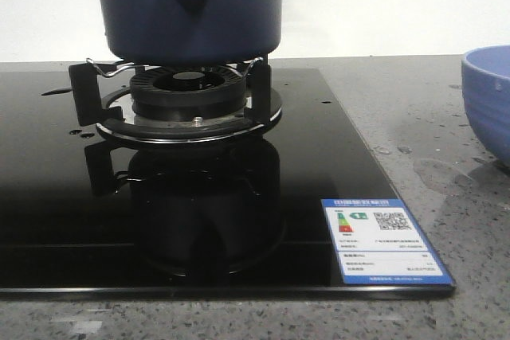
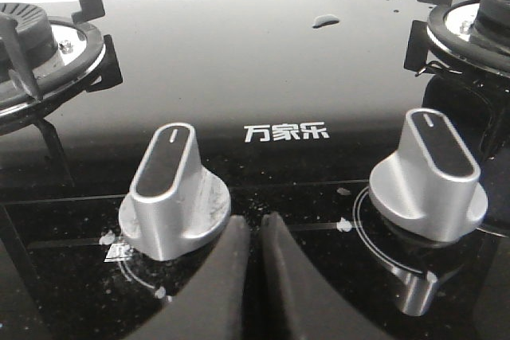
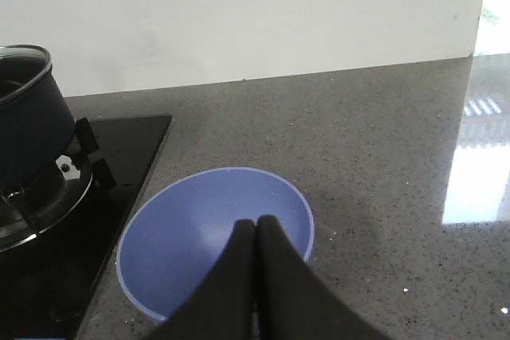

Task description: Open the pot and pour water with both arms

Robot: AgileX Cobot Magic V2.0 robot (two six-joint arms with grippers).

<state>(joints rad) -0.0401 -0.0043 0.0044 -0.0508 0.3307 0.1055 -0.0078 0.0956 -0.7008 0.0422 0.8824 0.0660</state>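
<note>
pot (image 1: 191, 5) sat lidded on the burner (image 1: 190, 93); left gripper (image 2: 253, 276) and right gripper (image 3: 256, 276) waited, jaws together, bowl (image 3: 207, 228) placed nearby for pouring.

A plain white wall (image 3: 239, 13) standing behind, a grey speckled stone worktop (image 3: 382, 141) stretching out below it, bright light reflecting on its polished surface at one side (image 3: 474, 157), small water drops lying on the worktop.
</note>
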